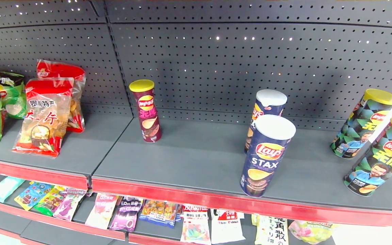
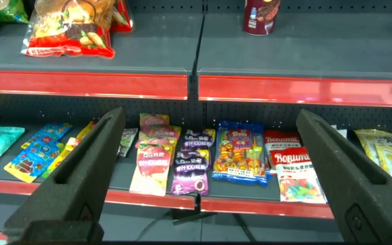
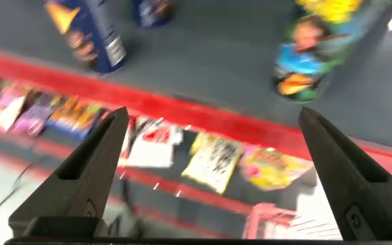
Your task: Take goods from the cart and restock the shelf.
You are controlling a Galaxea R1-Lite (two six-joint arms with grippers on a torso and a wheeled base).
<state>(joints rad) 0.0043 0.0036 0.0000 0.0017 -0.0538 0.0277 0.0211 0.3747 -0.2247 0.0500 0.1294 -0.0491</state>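
Left gripper (image 2: 209, 114) sits closest to its camera, jaws wide and empty, facing the sweet packets (image 2: 189, 163) on the lower shelf (image 2: 148, 199). From the right wrist, I see the right gripper (image 3: 213, 112) equally wide, holding nothing, in front of the upper shelf's (image 3: 203, 54) red front edge. The head view shows a bare stretch between the maroon can (image 1: 146, 110) and the blue can. I'd fetch stock from the cart first, then stand it there, well back from the edge.

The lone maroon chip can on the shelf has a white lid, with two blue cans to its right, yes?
No: the head view shows the maroon chip can has a yellow lid. The two blue cans do stand to its right.
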